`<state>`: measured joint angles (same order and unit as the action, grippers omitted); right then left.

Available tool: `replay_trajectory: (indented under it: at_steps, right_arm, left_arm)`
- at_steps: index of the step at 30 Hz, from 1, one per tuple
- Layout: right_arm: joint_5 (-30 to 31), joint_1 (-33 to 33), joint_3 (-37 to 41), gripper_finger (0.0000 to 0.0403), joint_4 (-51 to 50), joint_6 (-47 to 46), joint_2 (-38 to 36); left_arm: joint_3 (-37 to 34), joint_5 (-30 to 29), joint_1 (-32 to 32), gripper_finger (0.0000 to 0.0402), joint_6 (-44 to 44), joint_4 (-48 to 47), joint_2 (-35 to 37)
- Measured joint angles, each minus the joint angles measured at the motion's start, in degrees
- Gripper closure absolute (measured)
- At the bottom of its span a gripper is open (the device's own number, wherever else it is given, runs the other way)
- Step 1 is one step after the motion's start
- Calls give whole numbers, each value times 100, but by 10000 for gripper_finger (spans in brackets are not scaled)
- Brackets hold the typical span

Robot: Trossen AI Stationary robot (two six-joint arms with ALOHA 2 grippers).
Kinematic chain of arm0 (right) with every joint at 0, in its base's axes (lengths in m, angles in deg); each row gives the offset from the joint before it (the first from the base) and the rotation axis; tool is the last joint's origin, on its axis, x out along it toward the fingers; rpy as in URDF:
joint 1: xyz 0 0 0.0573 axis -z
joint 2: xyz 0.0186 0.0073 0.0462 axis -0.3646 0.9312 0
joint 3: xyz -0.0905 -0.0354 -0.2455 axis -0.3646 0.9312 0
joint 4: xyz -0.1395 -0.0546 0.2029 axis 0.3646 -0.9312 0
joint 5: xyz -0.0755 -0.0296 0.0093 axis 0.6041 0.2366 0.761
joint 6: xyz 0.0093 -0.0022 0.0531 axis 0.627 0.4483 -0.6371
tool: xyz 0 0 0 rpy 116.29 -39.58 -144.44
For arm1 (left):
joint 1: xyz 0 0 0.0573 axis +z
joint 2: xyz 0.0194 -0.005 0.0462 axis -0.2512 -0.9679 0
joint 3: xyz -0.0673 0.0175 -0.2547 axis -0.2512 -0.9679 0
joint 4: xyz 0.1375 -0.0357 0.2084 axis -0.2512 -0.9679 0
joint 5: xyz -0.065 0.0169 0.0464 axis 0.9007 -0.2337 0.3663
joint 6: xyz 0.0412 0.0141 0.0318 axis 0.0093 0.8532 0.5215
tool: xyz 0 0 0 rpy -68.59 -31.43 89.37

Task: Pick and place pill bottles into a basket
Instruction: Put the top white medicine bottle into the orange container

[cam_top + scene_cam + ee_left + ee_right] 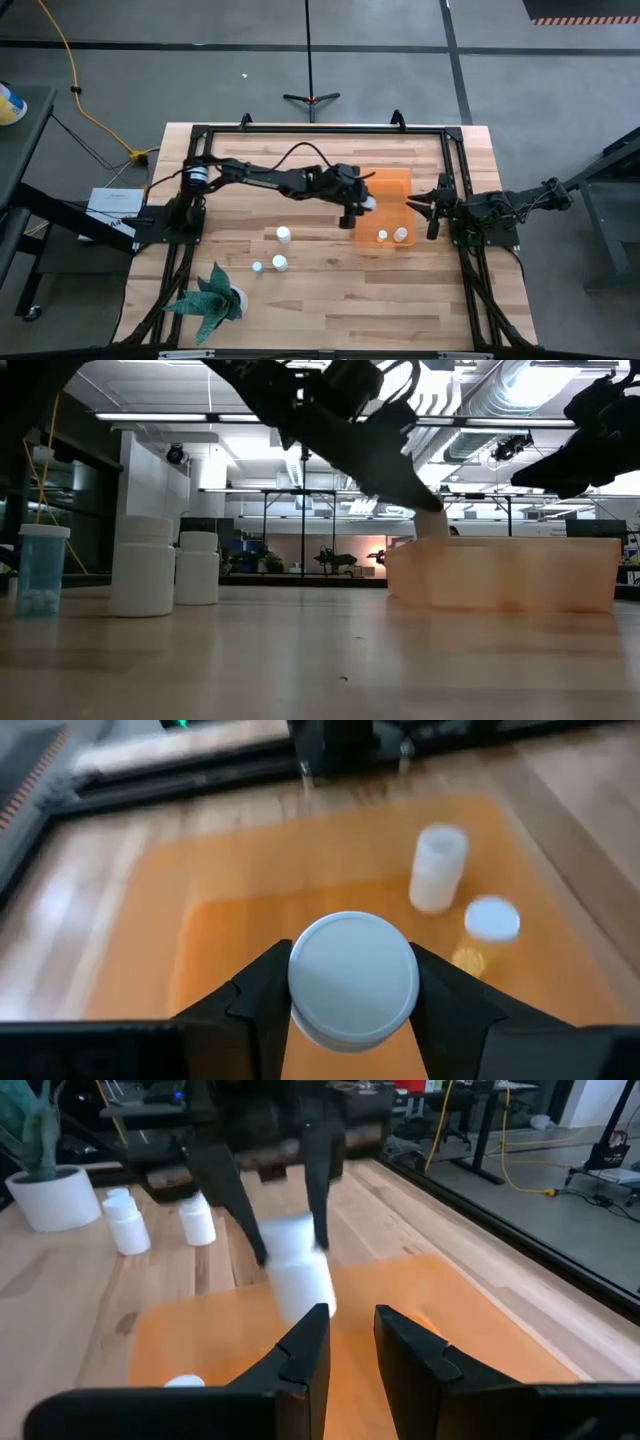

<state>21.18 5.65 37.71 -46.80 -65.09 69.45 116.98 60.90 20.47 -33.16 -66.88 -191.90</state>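
Note:
My left gripper (362,205) is shut on a white pill bottle (352,978) and hangs over the left part of the orange basket (392,190). The bottle also shows in the right wrist view (297,1275) and the low view (430,525). Two bottles (382,236) (401,234) stand inside the basket near its front wall. Three bottles (283,234) (280,262) (258,267) stand on the table left of the basket. My right gripper (350,1330) is empty, its fingers a narrow gap apart, by the basket's right edge (432,212). My left gripper pinches the bottle's cap end by its two opposite sides (297,990) between its two fingers (232,1195). The fingers come from above, slanting down toward the table's right. The bottle hangs tilted below them, lifted clear above the basket floor, its cap facing back toward the wrist.
A potted plant (210,295) stands at the table's front left corner. A black frame (320,130) runs round the table's edges. The basket's walls (500,575) are low.

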Motion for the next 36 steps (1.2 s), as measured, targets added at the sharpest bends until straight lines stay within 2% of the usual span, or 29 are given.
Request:
replay_trajectory:
  at_steps: [6,15,28,32,36]
  right_arm:
    - [-3,0,-4,329,4,0,14]
    - [38,0,-4,329,7,0,14]
    - [38,0,-4,329,7,0,14]
    - [38,0,-4,329,7,-14,14]
    - [43,0,-4,329,7,-123,14]
  left_arm:
    - [34,199,58,186,-102,15,-224]
    - [33,205,57,194,-151,-26,-507]
    - [33,165,47,124,-136,28,-507]
    - [22,-145,45,111,202,-90,-332]
    - [33,-302,36,108,291,-727,145]
